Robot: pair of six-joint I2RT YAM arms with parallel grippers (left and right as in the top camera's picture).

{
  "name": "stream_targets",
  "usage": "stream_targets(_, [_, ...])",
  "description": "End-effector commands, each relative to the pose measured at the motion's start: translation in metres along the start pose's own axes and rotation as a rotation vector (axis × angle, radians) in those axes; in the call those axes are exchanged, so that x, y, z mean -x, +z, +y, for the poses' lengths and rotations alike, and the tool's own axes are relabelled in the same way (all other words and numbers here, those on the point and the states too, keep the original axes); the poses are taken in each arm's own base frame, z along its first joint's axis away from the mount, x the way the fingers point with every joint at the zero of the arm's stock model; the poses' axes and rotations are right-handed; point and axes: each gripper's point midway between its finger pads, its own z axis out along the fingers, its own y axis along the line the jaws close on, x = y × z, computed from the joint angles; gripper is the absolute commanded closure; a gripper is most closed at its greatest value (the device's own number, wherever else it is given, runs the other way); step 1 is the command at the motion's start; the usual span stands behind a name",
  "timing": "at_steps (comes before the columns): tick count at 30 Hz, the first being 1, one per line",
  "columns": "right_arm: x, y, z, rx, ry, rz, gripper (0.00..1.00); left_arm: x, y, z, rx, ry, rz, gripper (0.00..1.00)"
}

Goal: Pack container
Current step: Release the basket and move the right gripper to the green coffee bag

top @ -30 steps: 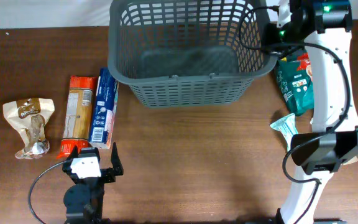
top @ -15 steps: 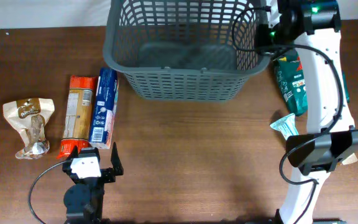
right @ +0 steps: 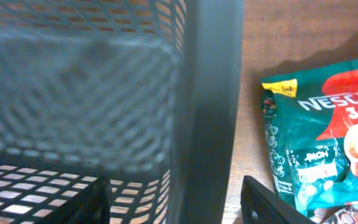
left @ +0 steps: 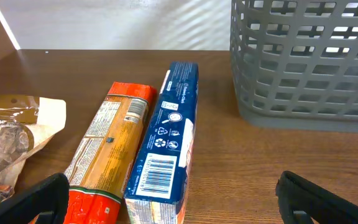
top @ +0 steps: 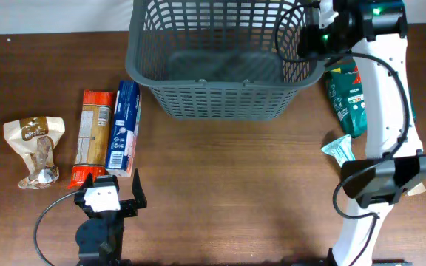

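Observation:
The dark grey lattice basket (top: 217, 100) stands at the back middle of the table; nothing shows inside it. It also shows in the left wrist view (left: 309, 62). My right gripper (top: 310, 37) sits astride its right wall (right: 207, 112), one finger inside and one outside, with the jaws spread. My left gripper (top: 112, 186) is open and empty at the front left. It sits just short of a blue box (left: 169, 124) and an orange-red packet (left: 107, 146).
A brown snack bag (top: 35, 148) lies at the far left. A green Nescafe packet (top: 353, 100) lies right of the basket, also in the right wrist view (right: 316, 137). A pale teal packet (top: 340, 151) lies in front of it, beside the right arm.
The basket has slid toward the back of the table with the right gripper on its wall. The left arm and the packets have not moved.

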Motion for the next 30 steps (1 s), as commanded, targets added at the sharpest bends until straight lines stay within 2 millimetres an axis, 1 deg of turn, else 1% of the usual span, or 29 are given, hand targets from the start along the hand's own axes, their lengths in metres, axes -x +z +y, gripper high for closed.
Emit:
stream_targets(1, [0.022, -0.078, 0.013, 0.044, -0.056, -0.197, 0.36, -0.001, 0.000, 0.002, 0.012, -0.010, -0.001, 0.01])
stream_targets(2, [0.025, -0.101, 0.013, 0.044, -0.057, -0.250, 0.35, -0.001, 0.000, 0.002, 0.012, -0.010, -0.001, 0.01])
stream_targets(4, [0.027, -0.131, 0.011, 0.034, -0.056, -0.316, 0.35, 0.000, 0.000, 0.002, 0.012, -0.010, -0.002, 0.01])
stream_targets(5, [0.028, -0.158, 0.005, 0.016, -0.049, -0.378, 0.33, -0.001, 0.000, 0.002, 0.012, -0.010, -0.001, 0.01])
stream_targets(6, [0.026, -0.182, -0.008, -0.039, -0.030, -0.432, 0.30, -0.001, 0.000, 0.002, 0.012, -0.010, -0.001, 0.01])
stream_targets(7, [0.024, -0.199, -0.024, -0.101, -0.013, -0.465, 0.30, -0.001, 0.000, 0.002, 0.012, -0.010, -0.001, 0.01])
stream_targets(8, [0.021, -0.211, -0.039, -0.157, -0.006, -0.486, 0.29, 0.000, 0.000, 0.002, 0.012, -0.010, -0.002, 0.01])
stream_targets(9, [0.019, -0.219, -0.056, -0.206, 0.027, -0.498, 0.27, -0.001, 0.000, 0.002, 0.012, -0.010, -0.001, 0.01])
stream_targets(10, [0.017, -0.222, -0.080, -0.253, 0.069, -0.497, 0.26, -0.001, 0.000, 0.002, 0.012, -0.010, -0.001, 0.01])
stream_targets(11, [0.015, -0.217, -0.101, -0.286, 0.106, -0.478, 0.25, 0.000, 0.000, 0.002, 0.012, -0.010, -0.002, 0.01])
stream_targets(12, [0.011, -0.204, -0.129, -0.323, 0.155, -0.440, 0.20, -0.001, 0.000, 0.002, 0.012, -0.010, -0.001, 0.01])
stream_targets(13, [0.007, -0.188, -0.151, -0.341, 0.194, -0.396, 0.19, -0.001, 0.000, 0.002, 0.012, -0.010, -0.001, 0.01])
stream_targets(14, [0.001, -0.164, -0.172, -0.341, 0.235, -0.343, 0.19, 0.000, 0.000, 0.002, 0.012, -0.010, -0.002, 0.01])
stream_targets(16, [-0.008, -0.117, -0.205, -0.334, 0.289, -0.256, 0.15, -0.001, 0.000, 0.002, 0.012, -0.010, -0.001, 0.01])
stream_targets(17, [-0.016, -0.089, -0.220, -0.329, 0.306, -0.206, 0.14, -0.001, 0.000, 0.002, 0.012, -0.010, -0.001, 0.01])
stream_targets(18, [-0.025, -0.056, -0.228, -0.288, 0.277, -0.146, 0.13, -0.001, 0.000, 0.002, 0.012, -0.010, -0.001, 0.01])
stream_targets(19, [-0.032, -0.030, -0.228, -0.236, 0.247, -0.101, 0.13, -0.001, 0.000, 0.002, 0.012, -0.010, -0.001, 0.01])
stream_targets(20, [-0.040, -0.010, -0.225, -0.196, 0.231, -0.056, 0.14, -0.001, 0.000, 0.002, 0.012, -0.010, -0.001, 0.01])
stream_targets(21, [-0.053, 0.020, -0.223, -0.168, 0.233, 0.008, 0.13, -0.001, 0.000, 0.002, 0.012, -0.010, -0.001, 0.01])
stream_targets(22, [-0.059, 0.038, -0.219, -0.153, 0.225, 0.048, 0.14, 0.000, 0.000, 0.002, 0.012, -0.010, -0.002, 0.01])
stream_targets(24, [-0.066, 0.058, -0.211, -0.133, 0.184, 0.092, 0.14, -0.001, 0.000, 0.002, 0.012, -0.010, -0.001, 0.01])
stream_targets(25, [-0.068, 0.072, -0.205, -0.132, 0.157, 0.119, 0.14, -0.001, 0.000, 0.002, 0.012, -0.010, -0.001, 0.01])
stream_targets(26, [-0.070, 0.081, -0.202, -0.147, 0.140, 0.140, 0.14, 0.000, 0.000, 0.002, 0.012, -0.010, -0.002, 0.01])
stream_targets(30, [-0.079, 0.115, -0.202, -0.308, 0.054, 0.235, 0.14, -0.001, 0.000, 0.002, 0.011, -0.010, -0.001, 0.01])
